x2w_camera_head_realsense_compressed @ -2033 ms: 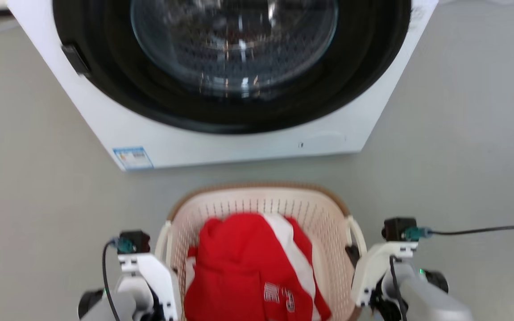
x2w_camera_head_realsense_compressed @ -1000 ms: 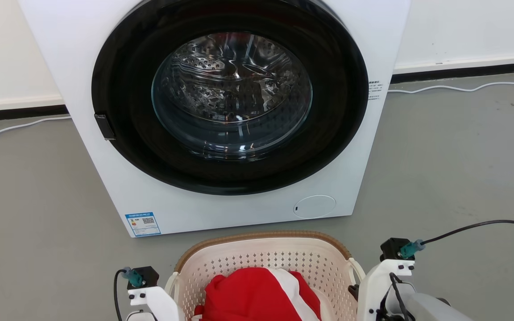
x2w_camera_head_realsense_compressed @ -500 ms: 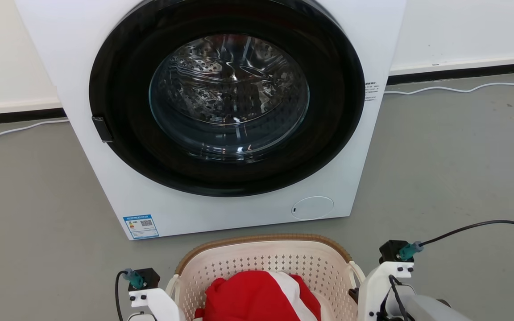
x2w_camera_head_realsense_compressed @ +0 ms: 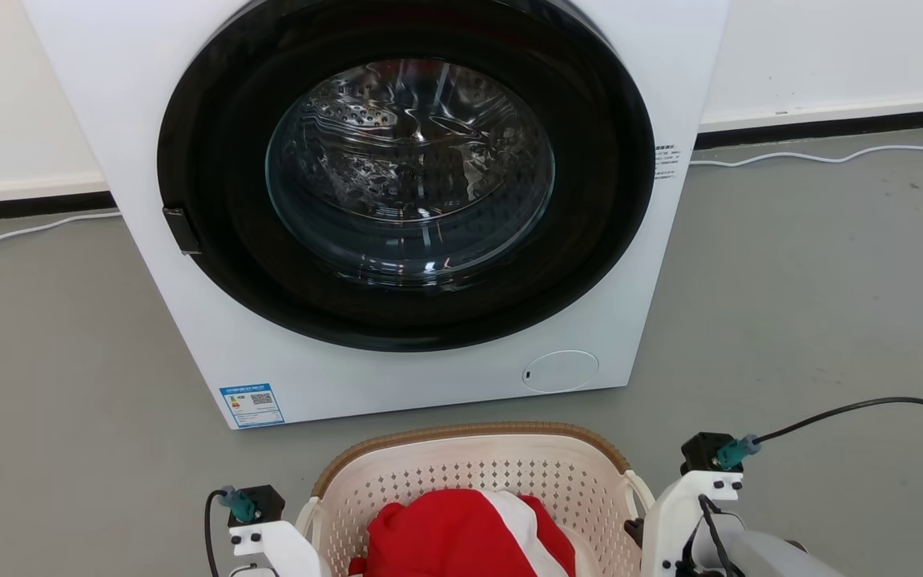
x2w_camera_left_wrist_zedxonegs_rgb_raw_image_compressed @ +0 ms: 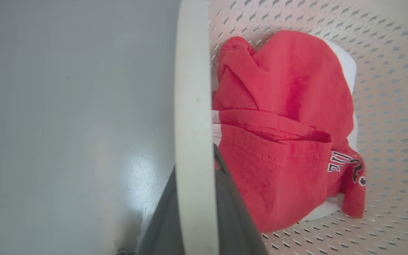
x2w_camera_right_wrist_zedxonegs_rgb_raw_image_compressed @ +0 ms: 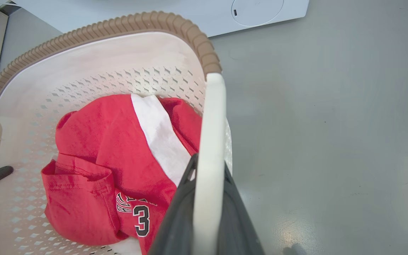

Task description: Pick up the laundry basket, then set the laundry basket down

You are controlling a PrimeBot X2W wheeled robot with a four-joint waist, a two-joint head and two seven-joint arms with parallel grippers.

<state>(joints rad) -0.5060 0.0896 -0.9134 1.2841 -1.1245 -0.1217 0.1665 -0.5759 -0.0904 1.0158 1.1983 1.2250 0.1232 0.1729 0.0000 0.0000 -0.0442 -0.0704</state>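
Left claw (x2w_camera_left_wrist_zedxonegs_rgb_raw_image_compressed: 195, 177) first: its two dark fingers pinch narrow on the left loop handle (x2w_camera_left_wrist_zedxonegs_rgb_raw_image_compressed: 193, 88), one finger each side of the white bar, so it holds the laundry basket (x2w_camera_head_realsense_compressed: 469, 437) by that side; in the head view the left arm (x2w_camera_head_realsense_compressed: 269, 541) shows at 7 o'clock; moving across, the basket sits at 6 o'clock, its brown rim towards the washing machine (x2w_camera_head_realsense_compressed: 109, 120), which fills 12 o'clock just beyond it; whether the basket is clear of the grey floor (x2w_camera_head_realsense_compressed: 790, 280) I cannot tell; inside lies a red garment (x2w_camera_head_realsense_compressed: 461, 533) with a white stripe, bunched on the bottom, a number 3 showing in the right wrist view; over at 5 o'clock, the right claw (x2w_camera_right_wrist_zedxonegs_rgb_raw_image_compressed: 209, 170) is clamped narrow on the right loop handle (x2w_camera_right_wrist_zedxonegs_rgb_raw_image_compressed: 213, 124), fingers flanking the bar; a white cable (x2w_camera_head_realsense_compressed: 830, 156) trails along the floor at 2 o'clock.
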